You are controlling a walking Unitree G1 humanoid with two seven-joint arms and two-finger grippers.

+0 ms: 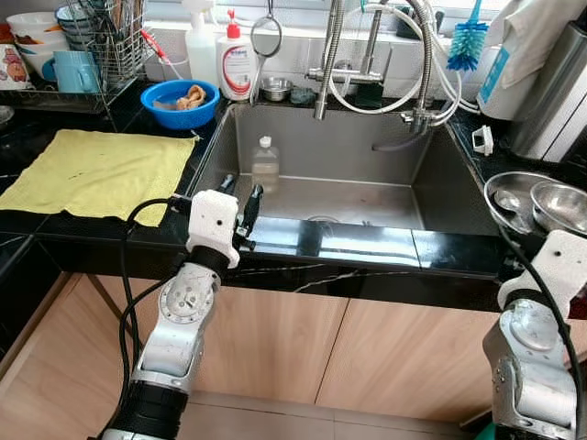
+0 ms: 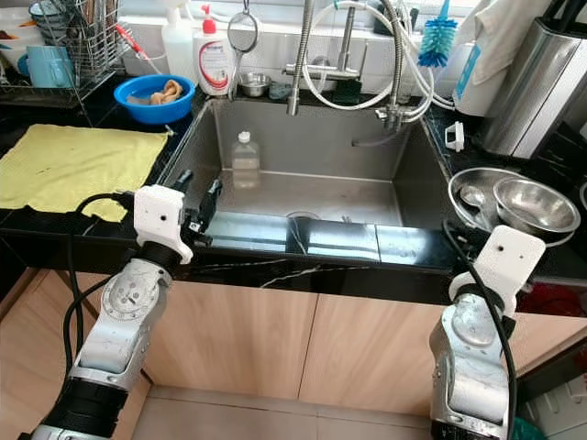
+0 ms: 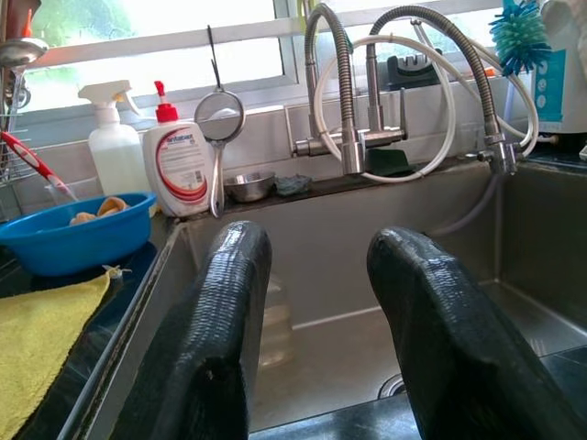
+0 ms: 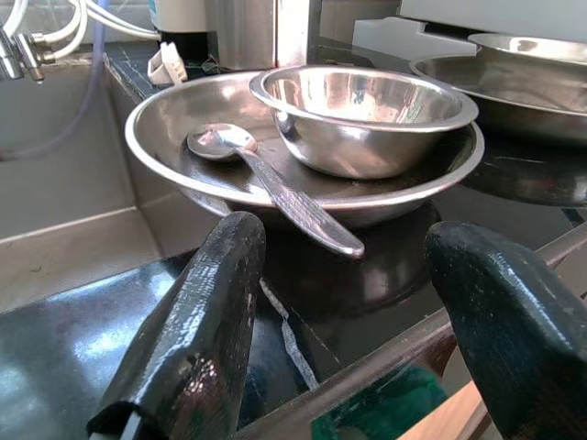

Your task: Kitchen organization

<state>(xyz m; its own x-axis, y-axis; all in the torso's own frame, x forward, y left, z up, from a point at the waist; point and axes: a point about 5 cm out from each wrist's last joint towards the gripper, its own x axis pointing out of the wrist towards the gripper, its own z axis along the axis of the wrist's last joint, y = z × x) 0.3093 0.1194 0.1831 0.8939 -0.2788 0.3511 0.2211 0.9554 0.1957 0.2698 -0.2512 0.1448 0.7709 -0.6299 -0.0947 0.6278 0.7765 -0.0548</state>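
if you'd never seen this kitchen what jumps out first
The steel sink dominates, holding one clear plastic bottle upright near its left wall. A yellow cloth lies on the dark counter to its left, and stacked steel bowls with a spoon sit at right, before the open right hand.

Two silver robot arms are raised in front of the body, bent at the elbows. The left gripper (image 1: 240,203) reaches forward with its two black fingers (image 3: 215,339) spread apart. The right gripper (image 4: 353,321) likewise holds its fingers wide, grasping nothing.
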